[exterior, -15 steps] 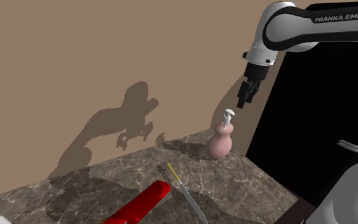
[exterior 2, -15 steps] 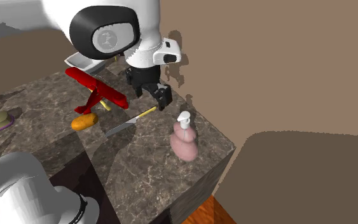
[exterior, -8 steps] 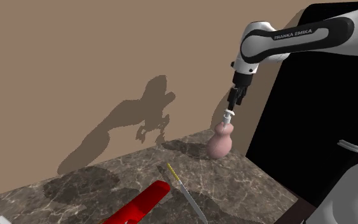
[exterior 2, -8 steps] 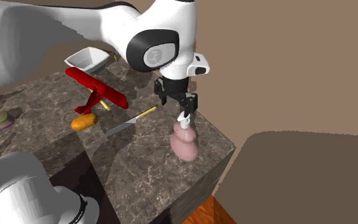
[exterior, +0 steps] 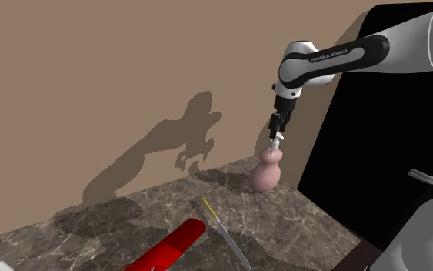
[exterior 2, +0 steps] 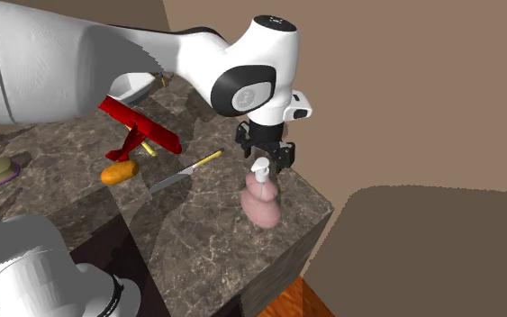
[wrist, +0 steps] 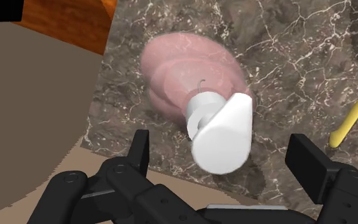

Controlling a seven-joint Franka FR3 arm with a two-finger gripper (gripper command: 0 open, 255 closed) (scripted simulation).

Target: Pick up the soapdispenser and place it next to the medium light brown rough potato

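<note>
A pink, gourd-shaped soap dispenser [exterior: 266,172] [exterior 2: 261,205] [wrist: 187,70] with a white pump head [wrist: 225,130] stands upright near the corner of the dark marble counter [exterior 2: 197,225]. My gripper [exterior: 276,134] [exterior 2: 266,162] [wrist: 222,154] hangs straight above it, open. Its fingers stand on either side of the pump head without touching it. An orange-brown potato [exterior 2: 119,172] lies further along the counter, past the knife, toward the second exterior view's left.
A yellow-handled knife [exterior 2: 184,171] [exterior: 224,228] lies between dispenser and potato. A red winged object [exterior 2: 140,131] [exterior: 173,245] sits by the potato. A brown wall rises behind the dispenser. The counter drops off just beyond it. A black area [exterior: 376,154] lies at the shoulder view's right.
The gripper has swung over from beside the dispenser and come down, so its open fingers now flank the pump head. The dispenser has stayed in place.
</note>
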